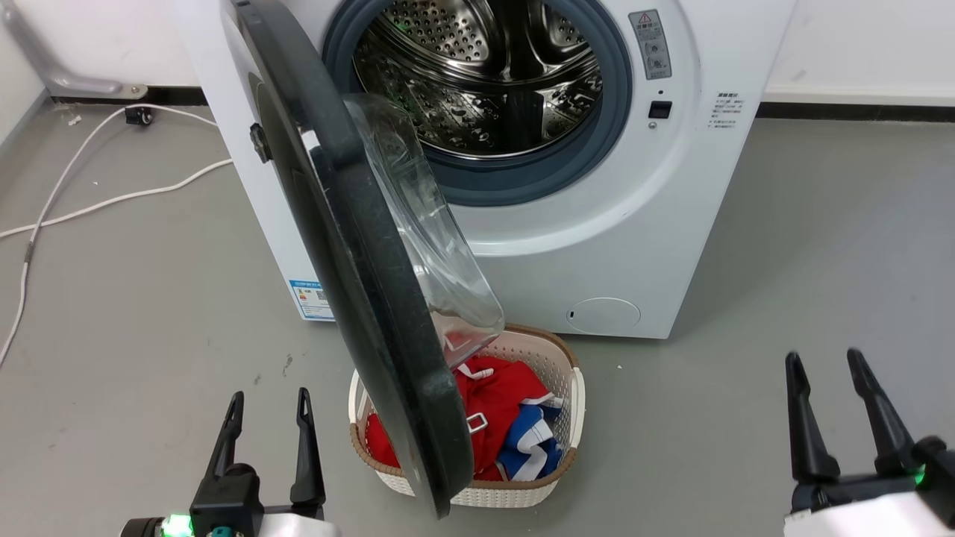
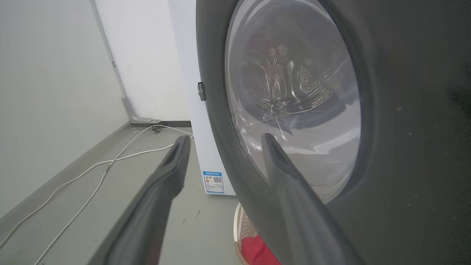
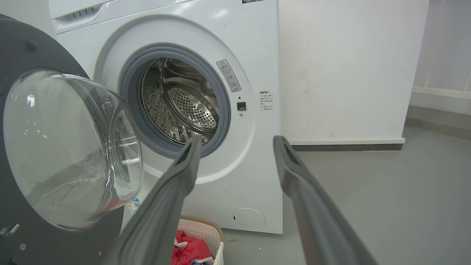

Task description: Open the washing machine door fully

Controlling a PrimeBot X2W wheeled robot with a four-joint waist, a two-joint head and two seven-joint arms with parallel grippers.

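Observation:
The white washing machine (image 1: 634, 224) stands ahead with its steel drum (image 1: 485, 67) exposed. The washing machine door (image 1: 351, 253), a black disc with a bulging clear glass bowl (image 1: 425, 224), stands swung out edge-on toward me, hinged at the machine's left. My left gripper (image 1: 270, 403) is open at the lower left, to the left of the door's outer face and apart from it. In the left wrist view the door (image 2: 404, 147) looms close on the right of my left gripper (image 2: 222, 141). My right gripper (image 1: 824, 362) is open at the lower right, holding nothing.
A white woven basket (image 1: 571, 418) with red and blue clothes sits on the grey floor under the door's lower edge. White cables (image 1: 112, 200) trail across the floor at the left. A white wall (image 3: 349, 66) stands right of the machine.

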